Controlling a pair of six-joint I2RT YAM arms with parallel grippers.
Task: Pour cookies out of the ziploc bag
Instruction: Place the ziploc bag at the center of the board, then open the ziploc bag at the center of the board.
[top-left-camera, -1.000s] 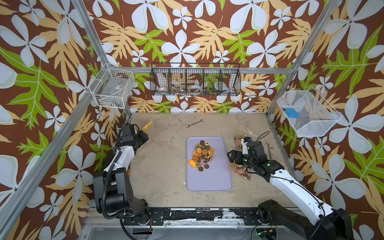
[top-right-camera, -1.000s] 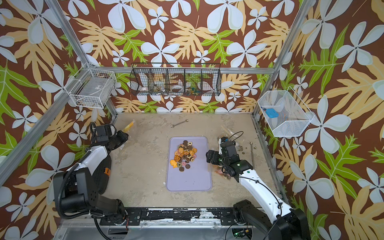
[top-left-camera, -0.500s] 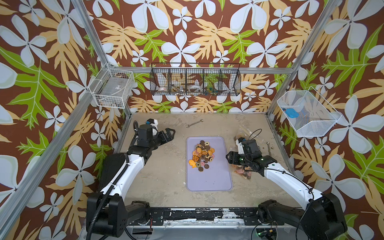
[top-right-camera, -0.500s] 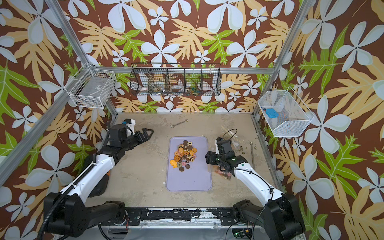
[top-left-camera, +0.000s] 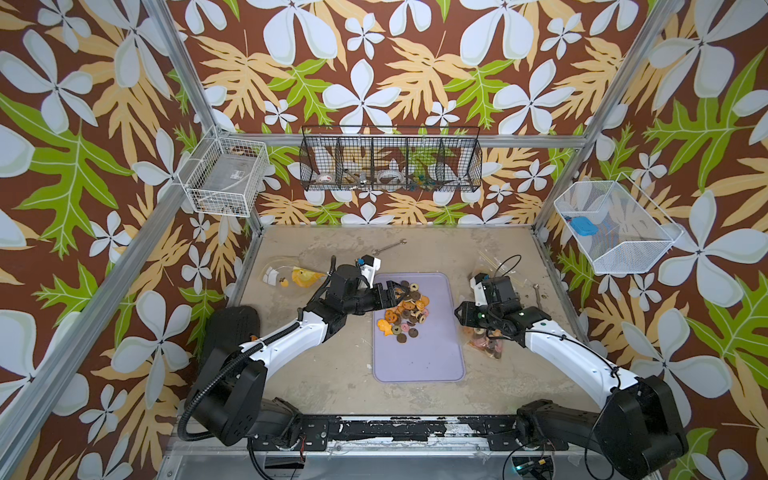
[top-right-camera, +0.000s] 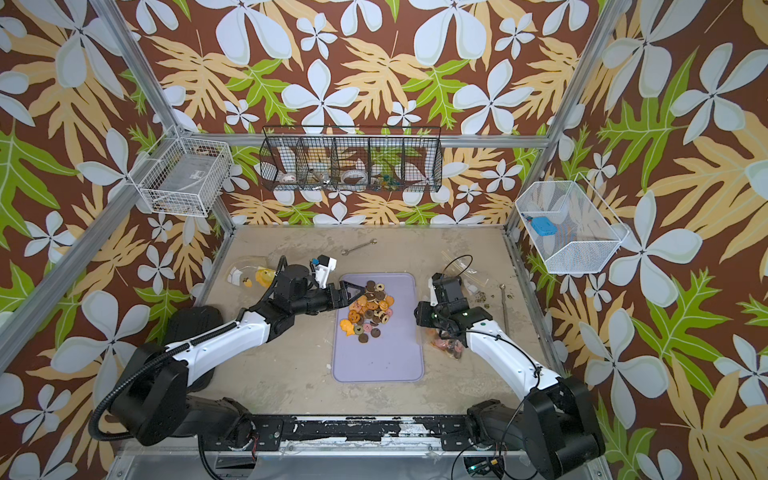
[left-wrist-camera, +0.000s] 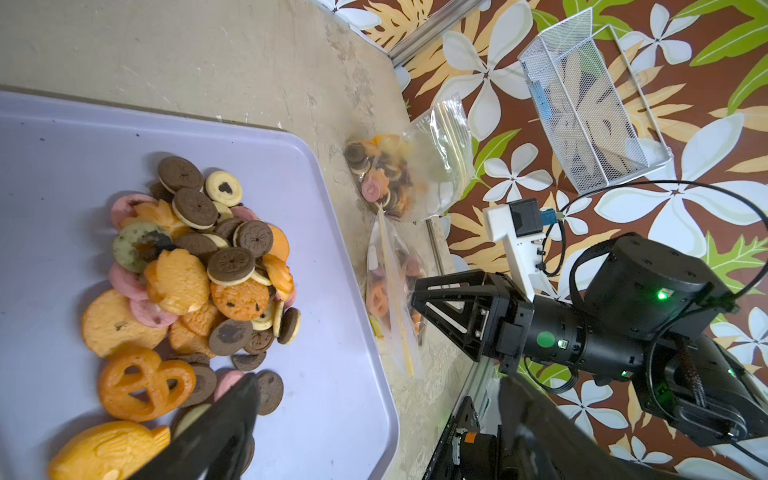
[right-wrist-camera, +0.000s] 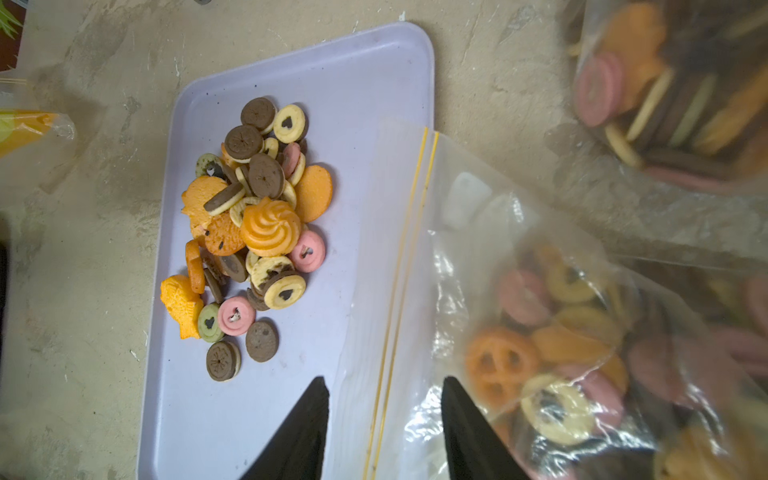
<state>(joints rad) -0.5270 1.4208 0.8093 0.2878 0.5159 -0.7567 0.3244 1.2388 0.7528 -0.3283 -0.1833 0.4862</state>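
R gripper (right-wrist-camera: 382, 380) jaws apart, straddling bag (right-wrist-camera: 519, 291) zip edge, on desk beside tray (right-wrist-camera: 353, 83) right rim. L gripper (top-left-camera: 397, 291) spread over loose cookies (top-left-camera: 405, 309). Bag prob. limp, slick, bottom-heavy; pinch zip strip.

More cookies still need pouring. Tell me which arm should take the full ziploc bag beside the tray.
Right. The right claw stands open astride the zip edge of the ziploc bag, beside the purple tray. The left claw hovers open over the poured cookies, across the tray from that bag.
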